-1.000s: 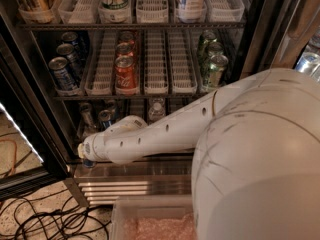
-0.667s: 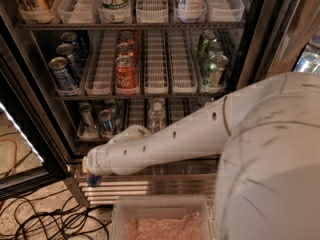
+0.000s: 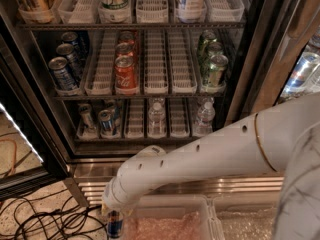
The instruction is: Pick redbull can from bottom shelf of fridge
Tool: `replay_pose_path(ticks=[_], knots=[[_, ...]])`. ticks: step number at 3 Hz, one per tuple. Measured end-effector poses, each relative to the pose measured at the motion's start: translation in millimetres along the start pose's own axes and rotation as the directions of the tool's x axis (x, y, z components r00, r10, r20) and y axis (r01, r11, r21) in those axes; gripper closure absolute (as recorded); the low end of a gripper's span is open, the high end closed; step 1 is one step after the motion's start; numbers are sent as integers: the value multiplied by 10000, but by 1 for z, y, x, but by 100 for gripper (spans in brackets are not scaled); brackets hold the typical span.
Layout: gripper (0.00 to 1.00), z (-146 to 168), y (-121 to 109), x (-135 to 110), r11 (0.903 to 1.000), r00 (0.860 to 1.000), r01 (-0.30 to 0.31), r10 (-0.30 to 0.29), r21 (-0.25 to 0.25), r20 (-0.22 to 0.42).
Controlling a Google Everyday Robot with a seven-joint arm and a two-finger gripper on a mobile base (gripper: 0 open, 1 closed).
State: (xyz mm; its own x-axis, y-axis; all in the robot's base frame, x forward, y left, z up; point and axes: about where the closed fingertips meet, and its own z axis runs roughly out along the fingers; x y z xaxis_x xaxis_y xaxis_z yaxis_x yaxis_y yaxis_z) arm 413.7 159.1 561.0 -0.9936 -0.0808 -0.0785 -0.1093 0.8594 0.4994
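Note:
My gripper (image 3: 114, 218) is at the lower left, at the end of my white arm (image 3: 210, 154), low in front of the fridge's (image 3: 35, 109) ribbed base. It is shut on the redbull can (image 3: 115, 228), a slim blue-and-silver can that hangs upright below the wrist, outside the fridge. The wrist hides most of the fingers. The bottom shelf (image 3: 150, 140) holds two more slim cans (image 3: 106, 122) at its left and two water bottles (image 3: 156, 117) in white lane trays.
The middle shelf holds dark-blue cans (image 3: 62, 74), red cola cans (image 3: 125, 71) and green cans (image 3: 215, 69). A clear bin (image 3: 170, 223) with pink contents stands just right of the gripper. Black cables (image 3: 45, 219) lie on the floor at the left. The open door frame (image 3: 280, 59) is at the left.
My arm has pulled back out of the bottom shelf and dropped down and toward the camera. The redbull can has come with the gripper, out past the fridge's base.

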Motion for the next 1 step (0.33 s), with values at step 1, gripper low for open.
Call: replay_pose_path(ticks=[1], knots=[[100, -13, -46, 44, 9872, 9878, -1354, 1411, 848, -655]])
